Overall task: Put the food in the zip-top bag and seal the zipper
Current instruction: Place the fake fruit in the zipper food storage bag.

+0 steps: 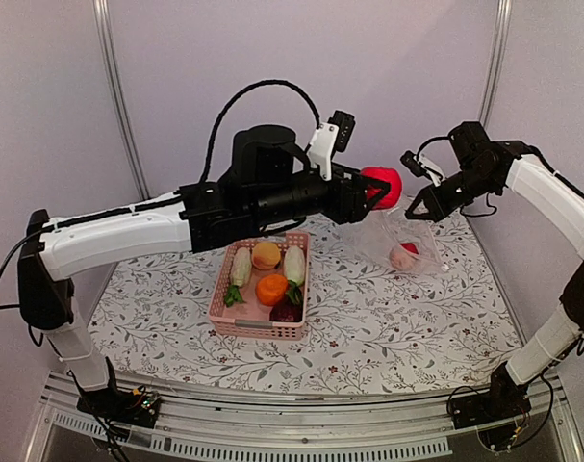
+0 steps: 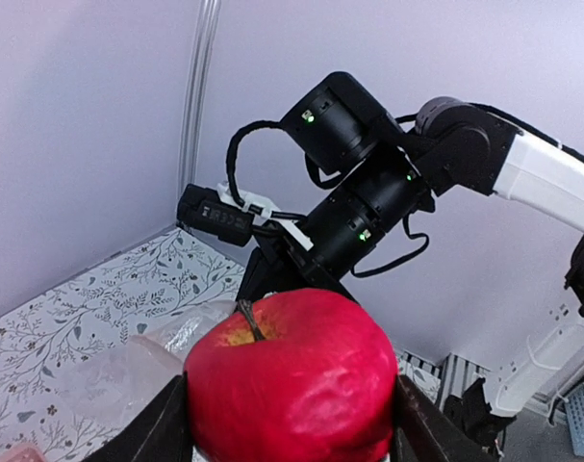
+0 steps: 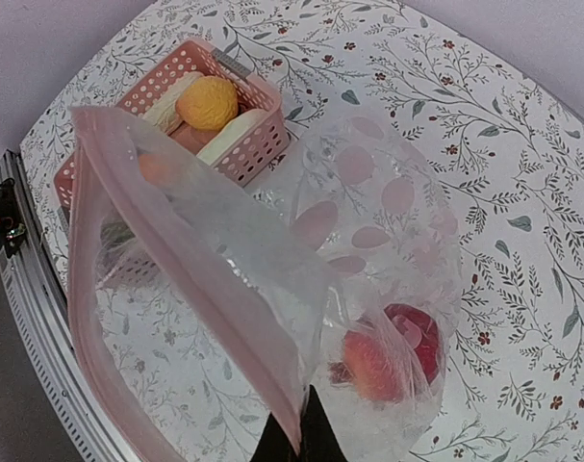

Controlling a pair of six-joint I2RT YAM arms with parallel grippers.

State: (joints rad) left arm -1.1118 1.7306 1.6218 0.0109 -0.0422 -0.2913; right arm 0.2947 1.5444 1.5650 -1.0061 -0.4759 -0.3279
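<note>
My left gripper (image 1: 370,190) is shut on a red toy apple (image 1: 384,185), held in the air just left of the bag's raised mouth; the apple fills the lower middle of the left wrist view (image 2: 292,380). My right gripper (image 1: 414,210) is shut on the top edge of the clear zip-top bag (image 1: 399,241) and holds it up, bottom resting on the table. In the right wrist view the bag (image 3: 272,279) hangs from my gripper (image 3: 298,435), its pink zipper strip (image 3: 176,279) running up left. A peach piece (image 3: 373,364) and a red piece (image 3: 417,339) lie inside.
A pink slatted basket (image 1: 225,310) stands at the table's middle, holding an orange (image 1: 271,288), a beige round piece (image 1: 266,255), two white radishes with green leaves (image 1: 293,267) and a dark red fruit (image 1: 286,312). The floral cloth (image 1: 397,327) covers the table.
</note>
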